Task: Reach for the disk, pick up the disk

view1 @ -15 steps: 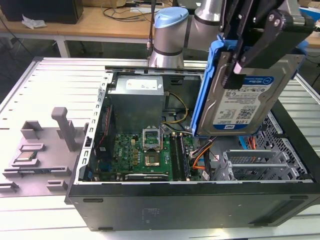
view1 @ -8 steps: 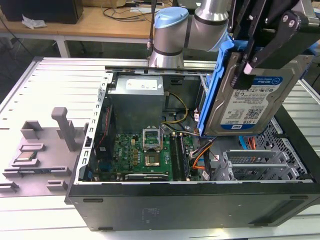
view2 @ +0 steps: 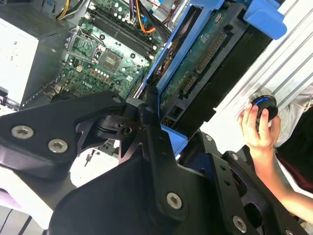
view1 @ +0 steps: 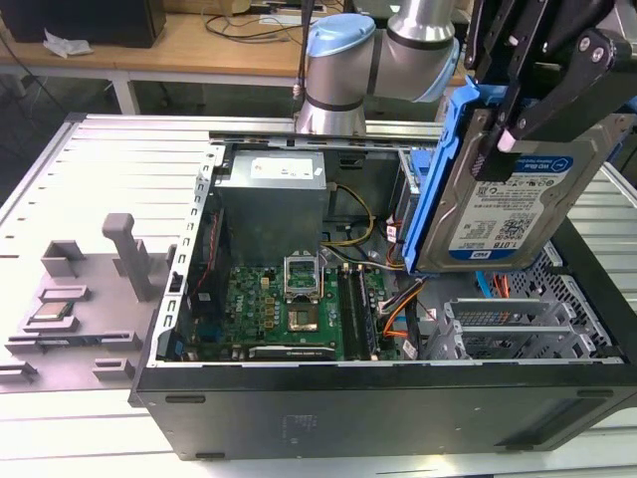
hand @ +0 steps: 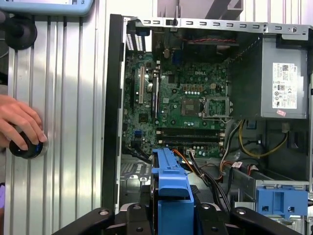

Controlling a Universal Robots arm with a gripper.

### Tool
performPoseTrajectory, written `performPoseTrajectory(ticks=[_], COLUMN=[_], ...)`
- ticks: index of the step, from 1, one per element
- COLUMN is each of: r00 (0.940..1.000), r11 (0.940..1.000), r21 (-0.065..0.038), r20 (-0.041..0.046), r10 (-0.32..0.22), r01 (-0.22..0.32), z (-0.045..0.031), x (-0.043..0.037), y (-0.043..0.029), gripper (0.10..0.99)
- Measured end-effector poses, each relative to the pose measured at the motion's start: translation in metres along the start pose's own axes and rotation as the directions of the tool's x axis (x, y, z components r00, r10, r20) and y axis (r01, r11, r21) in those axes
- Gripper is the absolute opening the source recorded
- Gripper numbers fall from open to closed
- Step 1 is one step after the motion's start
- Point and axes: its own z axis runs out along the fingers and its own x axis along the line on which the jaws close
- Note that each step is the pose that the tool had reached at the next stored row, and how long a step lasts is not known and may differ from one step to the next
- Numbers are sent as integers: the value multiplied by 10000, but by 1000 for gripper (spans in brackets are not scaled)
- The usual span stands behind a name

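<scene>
Already your hand [view1: 518, 110] grips the disk [view1: 508, 194] by its top edge, lifted above the open case [view1: 378, 398] toward the exterior view's right; keep it level and clear of the cables [view1: 393, 309].

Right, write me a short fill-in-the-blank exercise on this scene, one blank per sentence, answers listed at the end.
1. The gripper holds the disk ____ the open computer case, in the exterior view.
2. The bracket along the disk's edge is coloured ____.
3. In the first wrist view, a person's hand rests on a round ____ knob.
4. On the grey tray at the exterior view's left lies a small square ____.

Missing words: above; blue; black; chip
</scene>
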Motion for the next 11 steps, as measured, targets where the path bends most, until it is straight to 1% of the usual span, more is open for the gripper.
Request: performPoseTrajectory(ticks=[4, 11], r00=[10000, 10000], r11=[10000, 10000], r21=[0, 0], r20=[-2, -1], r10=[0, 0], r01=[0, 0], z=[14, 26], x=[1, 1], y=[-40, -81], gripper=[369, 369])
